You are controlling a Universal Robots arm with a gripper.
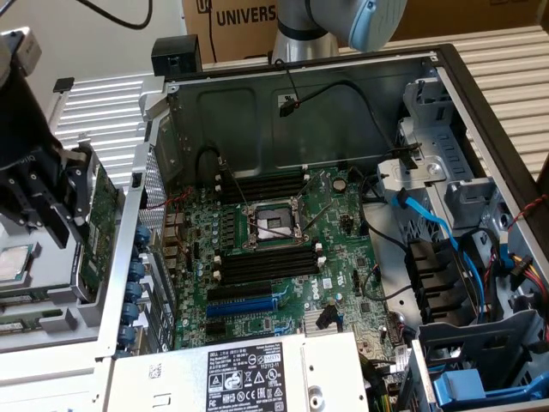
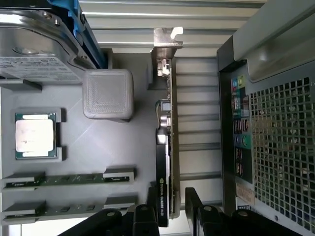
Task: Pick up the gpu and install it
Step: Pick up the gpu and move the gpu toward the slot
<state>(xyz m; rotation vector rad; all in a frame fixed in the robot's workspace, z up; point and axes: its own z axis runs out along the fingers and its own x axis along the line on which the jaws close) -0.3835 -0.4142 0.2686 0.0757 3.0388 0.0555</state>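
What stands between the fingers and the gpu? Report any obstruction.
Nothing visible does. The black fingers sit on either side of the thin green gpu card with its black cooler, which stands on edge in the grey plastic tray. Only bare air lies between them.

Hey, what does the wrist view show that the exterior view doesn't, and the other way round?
Wrist view adds: a hard drive, a grey block, lettering along the gpu's black edge. Exterior view adds: the motherboard inside the open case, blue cables, the labelled power supply. Both share: the gpu standing on edge, the gripper with open fingers either side of it, and a loose processor.
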